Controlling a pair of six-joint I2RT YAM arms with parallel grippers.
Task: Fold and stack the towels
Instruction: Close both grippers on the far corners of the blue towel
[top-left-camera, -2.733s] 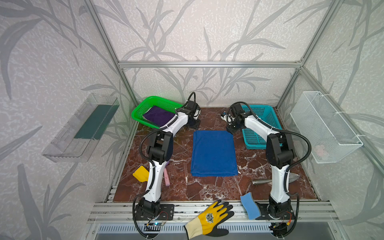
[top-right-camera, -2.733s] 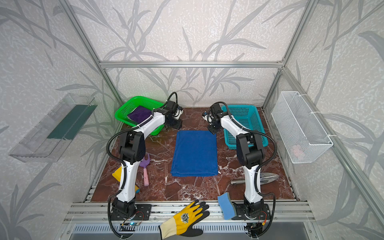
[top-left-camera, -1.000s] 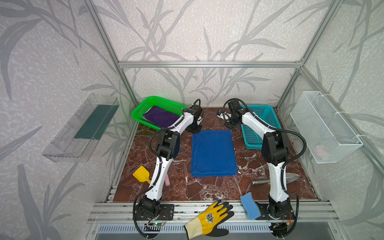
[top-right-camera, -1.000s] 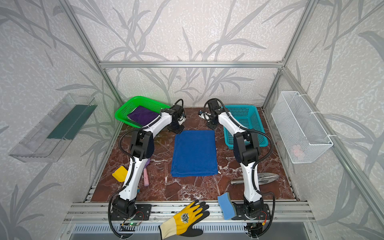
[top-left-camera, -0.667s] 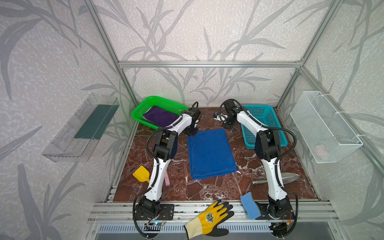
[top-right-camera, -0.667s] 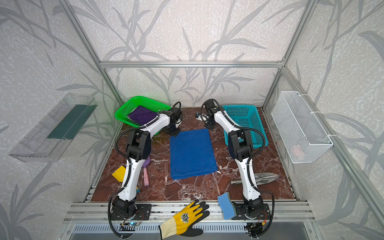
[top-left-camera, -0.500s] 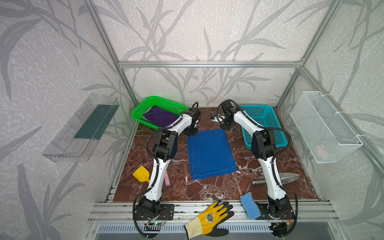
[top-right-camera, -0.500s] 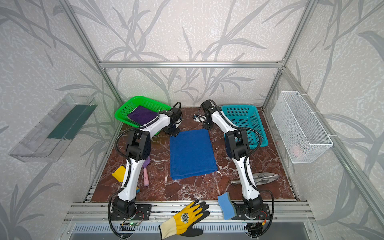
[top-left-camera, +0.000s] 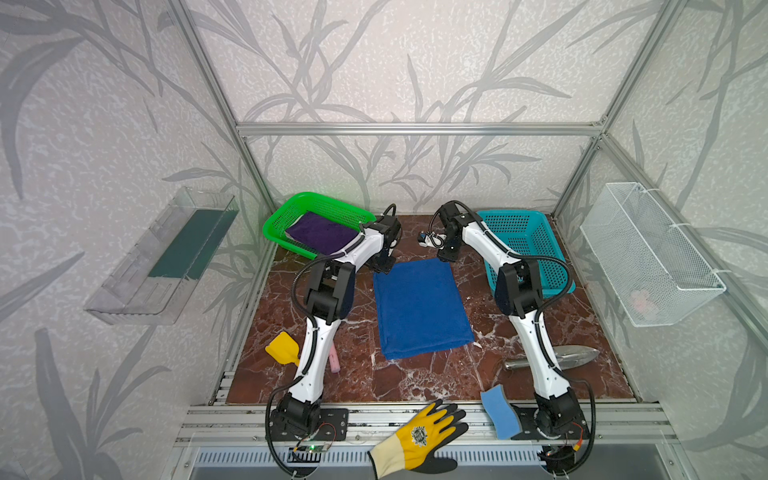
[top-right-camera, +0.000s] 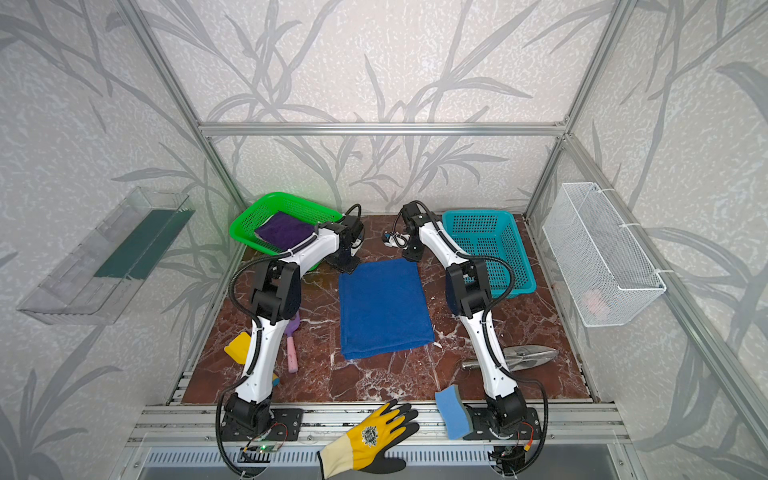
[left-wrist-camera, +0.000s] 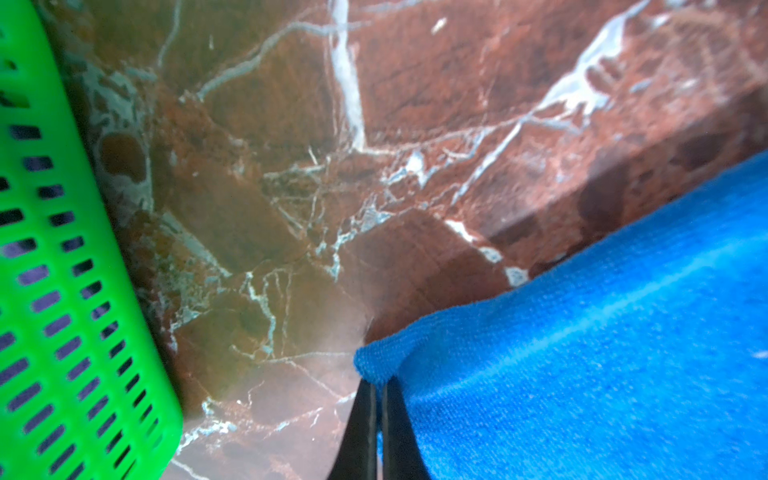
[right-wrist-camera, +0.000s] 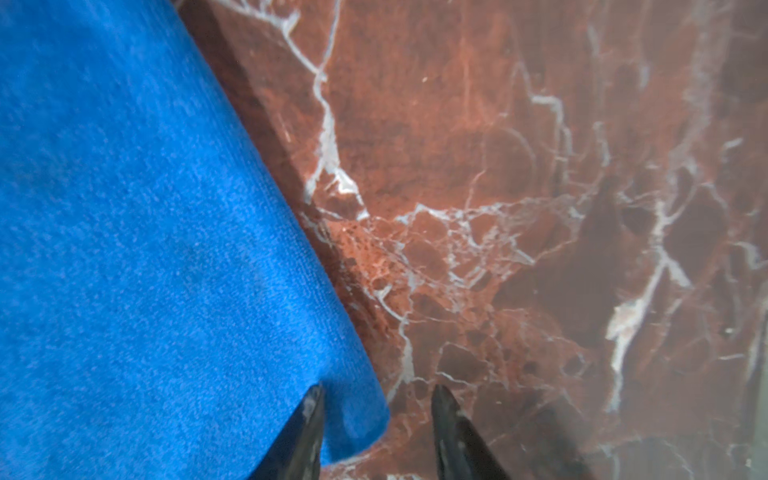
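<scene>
Left gripper (left-wrist-camera: 378, 386) pinches blue towel (top-left-camera: 419, 307) at far-left corner, right gripper (right-wrist-camera: 376, 390) gapes astride far-right corner; it should bite deep before both lift evenly.

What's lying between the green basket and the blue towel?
Only bare marble tabletop separates the green basket and the blue towel, as the left wrist view shows. In both top views the left arm crosses above.
</scene>
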